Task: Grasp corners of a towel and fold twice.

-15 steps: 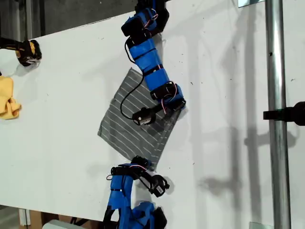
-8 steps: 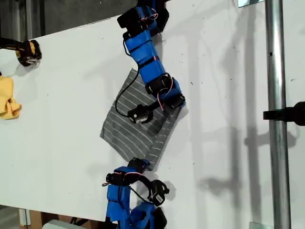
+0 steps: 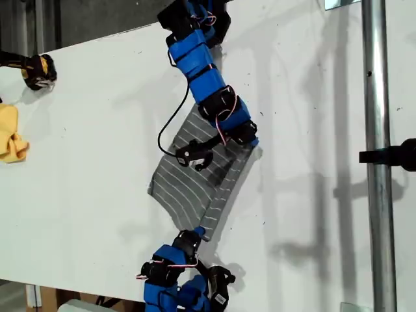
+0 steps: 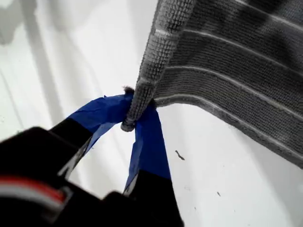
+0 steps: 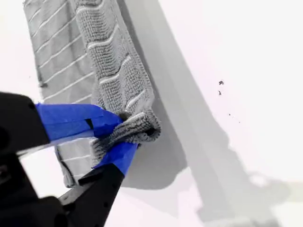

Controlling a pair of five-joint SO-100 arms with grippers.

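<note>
at towel (image 4: 227, 61) corners, both pincers clamped on bunched cloth

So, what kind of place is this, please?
Probably a robotics lab or workshop bench, not a home. A bare white table carries two blue arms holding a grey striped towel, a metal pole stands beside it, and a yellow cloth lies nearby.

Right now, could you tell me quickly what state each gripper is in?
My first gripper: closed on a corner of the towel.
My second gripper: closed on another towel corner.
</note>
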